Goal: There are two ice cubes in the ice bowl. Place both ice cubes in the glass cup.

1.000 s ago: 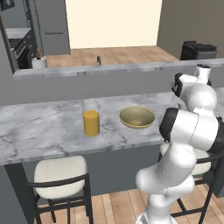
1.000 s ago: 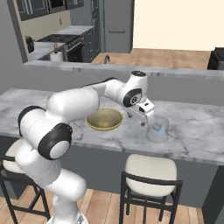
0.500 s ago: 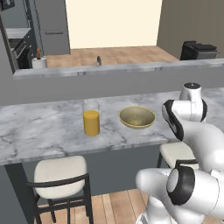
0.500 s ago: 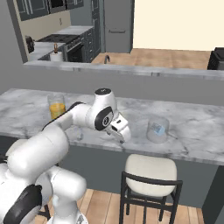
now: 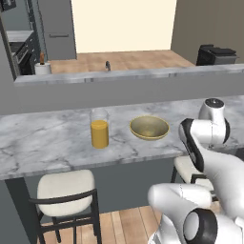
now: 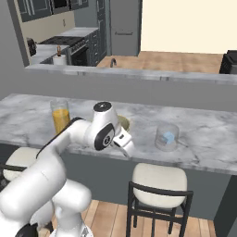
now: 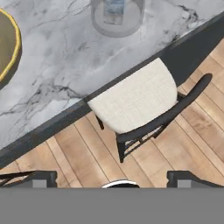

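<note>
The clear glass cup (image 6: 166, 137) stands on the marble counter with a pale-blue ice cube (image 6: 168, 137) inside it. In the hand view the glass cup (image 7: 117, 16) sits at the top edge, the ice cube (image 7: 114, 7) showing through it. The olive-gold ice bowl (image 5: 149, 127) rests to the cup's left; my arm covers most of the ice bowl (image 6: 123, 122) in the right base view, and its rim (image 7: 9, 43) shows at the hand view's left edge. My gripper (image 6: 127, 147) hangs open at the counter's front edge, left of the cup, with nothing between its fingers (image 7: 43, 178).
A tall glass of orange liquid (image 5: 99, 128) stands left of the bowl. Cushioned stools (image 7: 135, 100) stand below the counter's front edge (image 7: 131, 72), one right under the hand. A raised ledge (image 5: 124, 76) runs along the counter's far side.
The arm has swung back from above the glass cup, down and left to the counter's front edge. The jaws have stayed wide apart.
</note>
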